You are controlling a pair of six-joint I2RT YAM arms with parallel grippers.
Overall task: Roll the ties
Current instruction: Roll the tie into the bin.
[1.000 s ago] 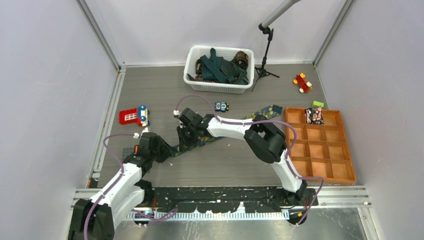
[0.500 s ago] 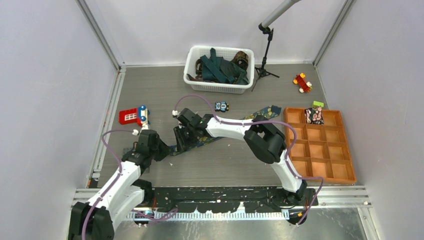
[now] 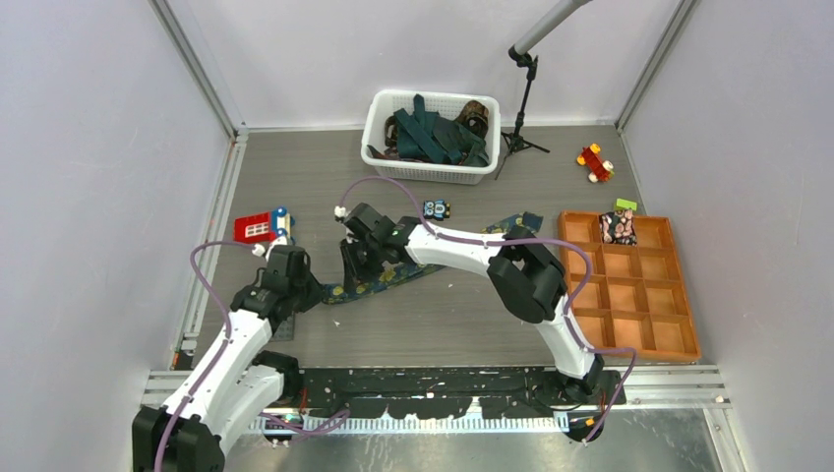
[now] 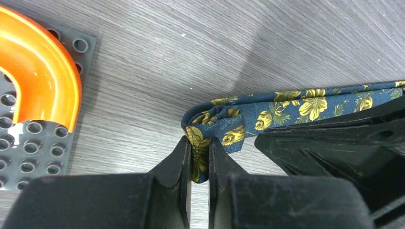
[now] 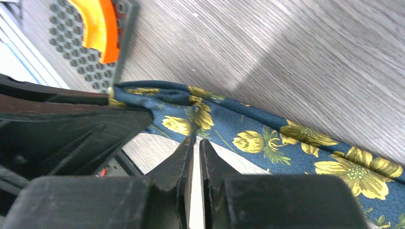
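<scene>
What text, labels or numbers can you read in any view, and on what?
No readable text in any view.
navy floral tie: flower print only, no label showing.
red toy house: white window marking, no letters.
small blue toy: too small to tell.
grey studded plate: bare studs, no brand readable.
</scene>
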